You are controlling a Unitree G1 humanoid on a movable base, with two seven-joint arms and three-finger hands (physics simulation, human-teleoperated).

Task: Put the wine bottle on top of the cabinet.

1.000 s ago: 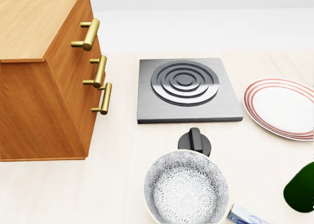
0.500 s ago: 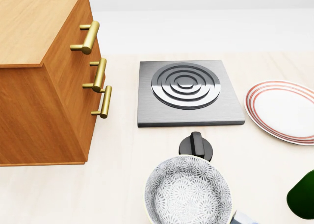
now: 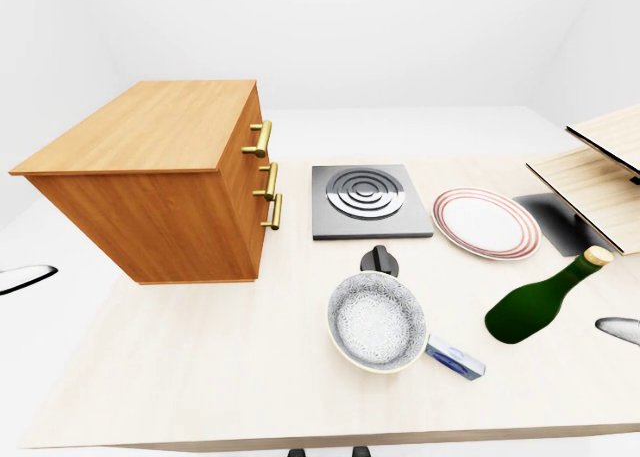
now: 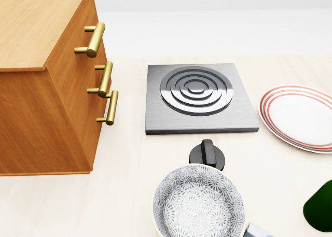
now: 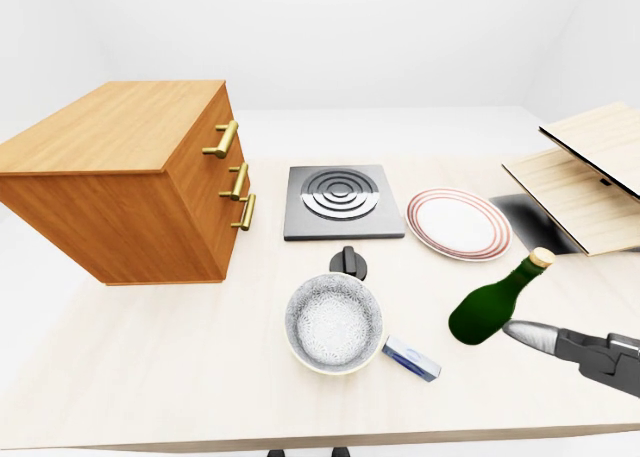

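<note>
The green wine bottle [image 5: 492, 301] stands upright on the pale table, at the right in the eye views, its tan cap pointing up and right. Only its dark base [image 4: 321, 208] shows in the head view's bottom right corner. At the left stands the wooden cabinet [image 3: 160, 172], its flat top bare and its brass handles [image 3: 268, 177] facing right. My right hand [image 5: 560, 342] enters at the lower right; one silver finger [image 5: 525, 333] stretches out just to the right of the bottle's base, holding nothing. My left hand [image 3: 24, 276] shows only as a sliver at the left edge.
Between cabinet and bottle sit a steel hotplate [image 3: 370, 199], a black knob [image 3: 379, 260], a patterned bowl [image 3: 378, 322] and a small blue-and-white box [image 3: 455, 358]. A red-rimmed plate [image 3: 487, 223] lies above the bottle. Tilted wooden boards [image 3: 595, 177] rise at the far right.
The head view shifted slightly a second ago, so everything slid a little down in the picture; the camera moved. Nothing has changed in the last half second.
</note>
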